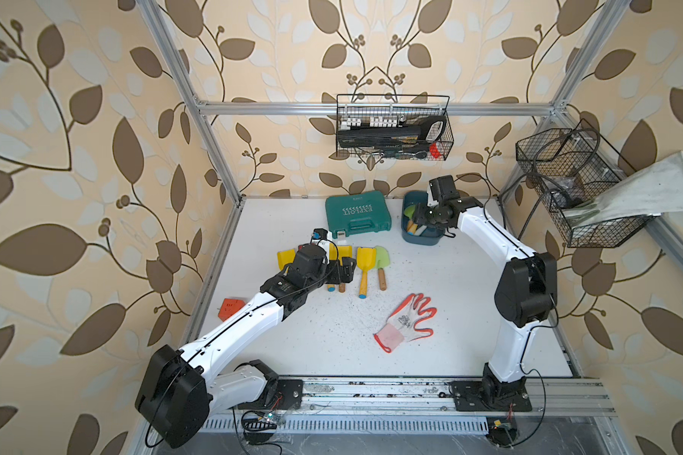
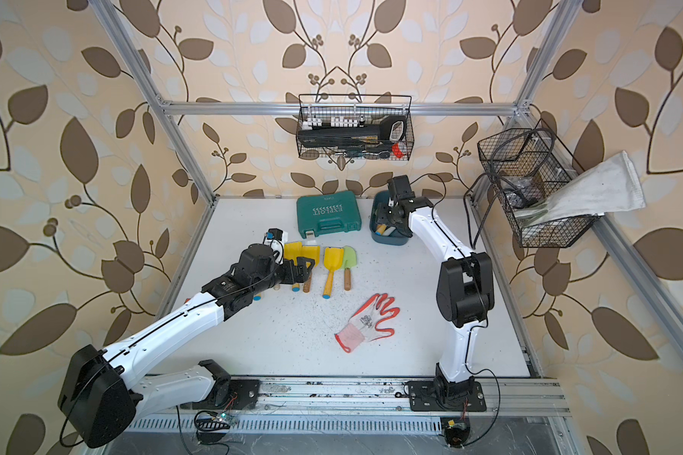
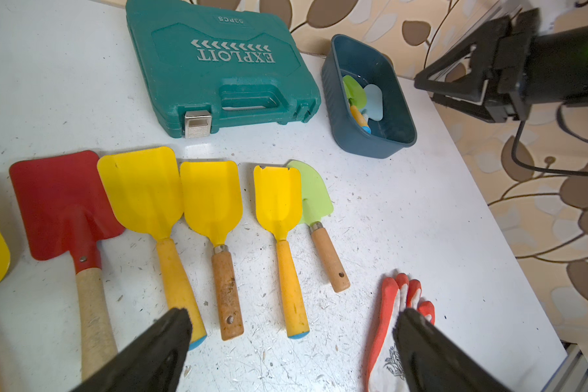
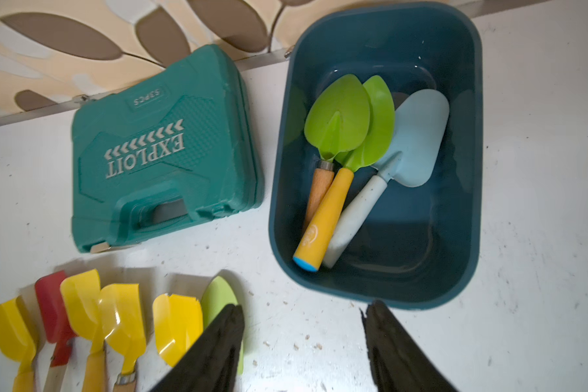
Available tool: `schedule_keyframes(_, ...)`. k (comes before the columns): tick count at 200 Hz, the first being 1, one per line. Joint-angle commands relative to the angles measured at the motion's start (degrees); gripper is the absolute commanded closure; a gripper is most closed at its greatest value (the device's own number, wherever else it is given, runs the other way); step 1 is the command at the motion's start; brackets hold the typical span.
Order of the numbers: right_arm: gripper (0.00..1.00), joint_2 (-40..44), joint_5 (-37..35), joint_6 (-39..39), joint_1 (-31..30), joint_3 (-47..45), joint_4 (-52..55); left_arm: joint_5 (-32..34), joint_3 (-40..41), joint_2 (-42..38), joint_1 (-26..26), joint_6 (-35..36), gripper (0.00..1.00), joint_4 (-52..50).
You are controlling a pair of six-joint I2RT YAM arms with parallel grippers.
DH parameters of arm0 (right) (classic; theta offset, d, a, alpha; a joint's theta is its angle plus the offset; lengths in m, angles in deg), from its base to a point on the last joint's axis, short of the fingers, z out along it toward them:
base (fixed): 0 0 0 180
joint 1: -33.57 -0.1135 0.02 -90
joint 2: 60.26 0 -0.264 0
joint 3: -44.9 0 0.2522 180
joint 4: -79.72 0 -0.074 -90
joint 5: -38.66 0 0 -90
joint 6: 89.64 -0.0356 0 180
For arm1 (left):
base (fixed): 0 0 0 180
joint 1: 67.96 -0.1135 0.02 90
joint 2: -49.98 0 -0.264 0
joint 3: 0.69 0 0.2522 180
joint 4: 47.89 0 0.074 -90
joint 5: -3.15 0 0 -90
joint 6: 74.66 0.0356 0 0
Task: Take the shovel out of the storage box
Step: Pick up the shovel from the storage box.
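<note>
The white surface [image 1: 450, 315] carries everything. The storage box [image 4: 469, 169] stands at its far side, just beside the teal case [image 4: 163, 152]. A row of six shovels [image 3: 211, 200] lies side by side on the surface, well clear of the box: four yellow, one red, one pale green. An orange-and-white glove [image 1: 409, 321] lies apart from them.

By my reading, the job is well along but not finished, since three shovels lie in the box, overlapping. They are a green one with a wooden handle [image 4: 336, 115], a green one with a yellow handle [image 4: 325, 217] and a pale blue one [image 4: 418, 135]. None of them is lifted or gripped.

The right arm [image 1: 485, 236] reaches over the box. The right jaws stand partly apart and empty, hovering above its near end and touching nothing. The left arm [image 1: 245, 315] hangs over the handles of the row. The left jaws are spread wide and hold nothing.
</note>
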Motion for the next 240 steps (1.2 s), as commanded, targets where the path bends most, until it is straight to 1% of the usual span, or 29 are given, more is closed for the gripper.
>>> schedule_keyframes(1, 0.38, -5.3, 3.5, 0.9, 1.4, 4.6, 3.9, -1.7, -1.4, -1.3, -0.6, -0.4, 0.01, -1.1)
schedule_keyframes(25, 0.33, -10.3, 5.6, 1.6, 2.1, 8.9, 3.5, -2.1, -1.4, -1.5, -0.6, -0.6, 0.01, -1.1)
schedule_keyframes(64, 0.33, -16.3, 6.2, 2.5, 2.4, 15.0, 4.1, -2.5, -1.2, -0.7, -0.6, -1.1, 0.01, -0.8)
schedule_keyframes(103, 0.42, -21.1, 7.4, 0.9, 2.8, 20.9, 6.9, -2.8, -1.6, 0.7, -0.6, -1.1, 0.01, -0.8)
schedule_keyframes(138, 0.47, -24.1, 7.7, -2.1, 2.9, 23.8, 10.3, -2.8, -1.7, 0.7, -0.6, -1.2, 0.01, -0.9)
schedule_keyframes(178, 0.49, -25.0, 7.1, -2.6, 2.9, 23.2, 11.0, -2.8, -1.6, 0.6, -0.6, -1.3, 0.01, -0.8)
schedule_keyframes(210, 0.53, -27.0, 8.2, -1.0, 2.8, 25.8, 13.2, -2.7, -1.6, 0.5, -0.6, -1.3, 0.01, -0.9)
schedule_keyframes(240, 0.53, -28.9, 8.4, 0.3, 2.8, 27.2, 14.4, -2.0, -1.6, 0.4, -0.6, -1.2, 0.01, -1.1)
